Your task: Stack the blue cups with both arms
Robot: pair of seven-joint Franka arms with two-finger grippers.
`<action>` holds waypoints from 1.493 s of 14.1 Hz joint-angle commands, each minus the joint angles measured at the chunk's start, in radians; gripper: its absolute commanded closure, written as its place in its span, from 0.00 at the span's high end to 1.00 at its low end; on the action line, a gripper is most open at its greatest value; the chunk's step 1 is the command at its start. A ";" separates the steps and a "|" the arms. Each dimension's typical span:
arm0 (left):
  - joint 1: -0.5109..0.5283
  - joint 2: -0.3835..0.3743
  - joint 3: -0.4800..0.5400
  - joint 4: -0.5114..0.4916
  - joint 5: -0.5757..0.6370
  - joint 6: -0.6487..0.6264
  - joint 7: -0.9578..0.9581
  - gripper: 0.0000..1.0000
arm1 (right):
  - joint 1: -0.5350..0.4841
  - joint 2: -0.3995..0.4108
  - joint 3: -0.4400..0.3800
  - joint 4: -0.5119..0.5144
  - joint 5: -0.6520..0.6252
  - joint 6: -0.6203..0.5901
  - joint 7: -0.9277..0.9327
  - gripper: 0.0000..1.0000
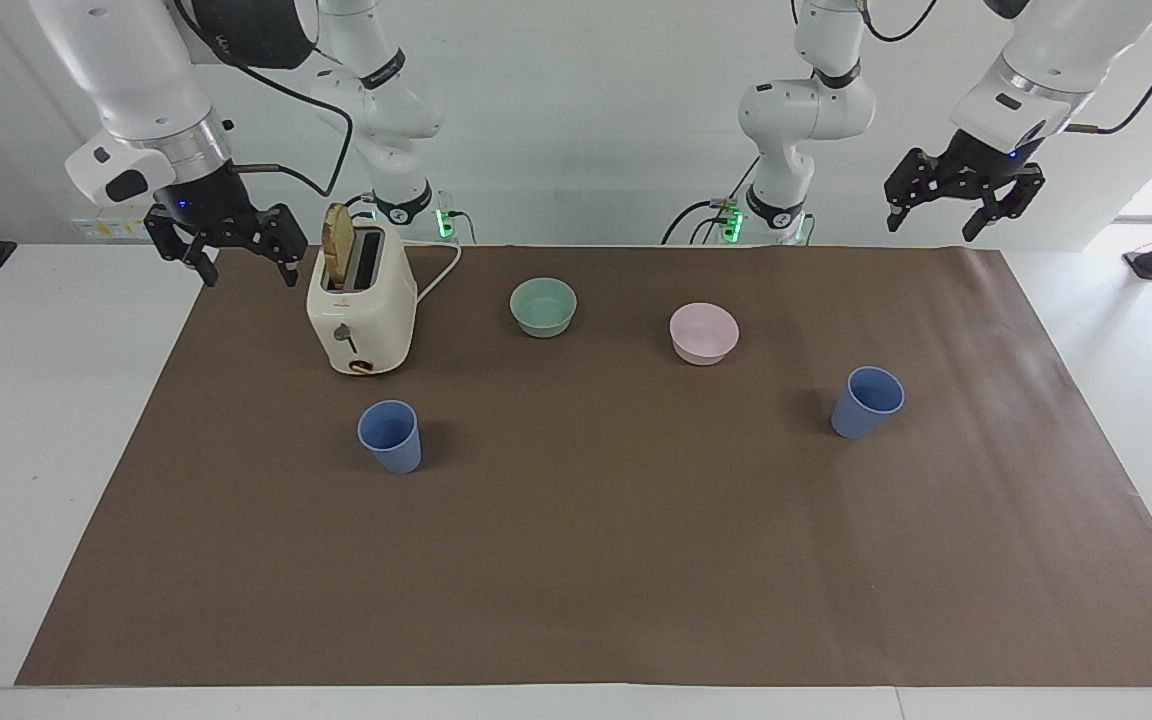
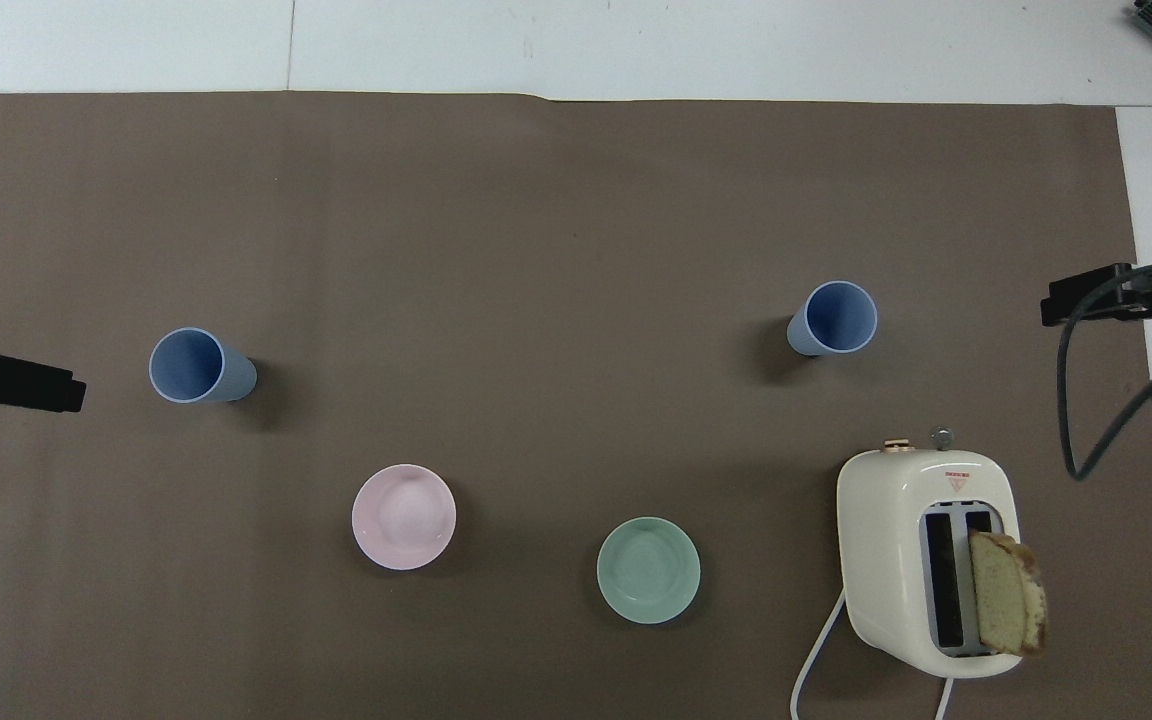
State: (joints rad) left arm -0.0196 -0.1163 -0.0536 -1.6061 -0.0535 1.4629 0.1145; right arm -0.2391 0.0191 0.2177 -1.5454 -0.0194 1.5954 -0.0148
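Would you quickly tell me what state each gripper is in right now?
Left gripper: open, holding nothing, raised over the left arm's end of the table.
Right gripper: open, holding nothing, raised beside the toaster.

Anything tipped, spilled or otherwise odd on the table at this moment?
Nothing stands out. Both blue cups stand upright and apart, the bowls sit level, and a bread slice sticks up from the toaster.

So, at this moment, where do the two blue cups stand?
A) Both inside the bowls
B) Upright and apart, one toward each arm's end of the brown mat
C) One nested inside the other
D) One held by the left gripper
B: one blue cup stands in front of the toaster, the other blue cup toward the left arm's end, beside the pink bowl; neither is gripped.
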 commanded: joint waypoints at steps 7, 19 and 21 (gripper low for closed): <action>0.013 -0.017 -0.006 -0.020 -0.012 0.008 0.014 1.00 | -0.008 -0.019 0.000 -0.018 0.018 0.017 -0.019 1.00; 0.020 -0.003 -0.006 -0.131 -0.012 0.177 0.017 1.00 | -0.008 -0.019 0.000 -0.018 0.018 0.018 -0.020 1.00; 0.024 0.006 -0.005 -0.199 -0.012 0.253 0.017 1.00 | -0.008 -0.019 0.000 -0.018 0.018 0.018 -0.020 1.00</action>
State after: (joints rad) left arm -0.0156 -0.1025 -0.0532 -1.7204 -0.0540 1.6347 0.1175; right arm -0.2391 0.0191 0.2177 -1.5453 -0.0194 1.5954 -0.0148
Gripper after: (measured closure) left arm 0.000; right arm 0.000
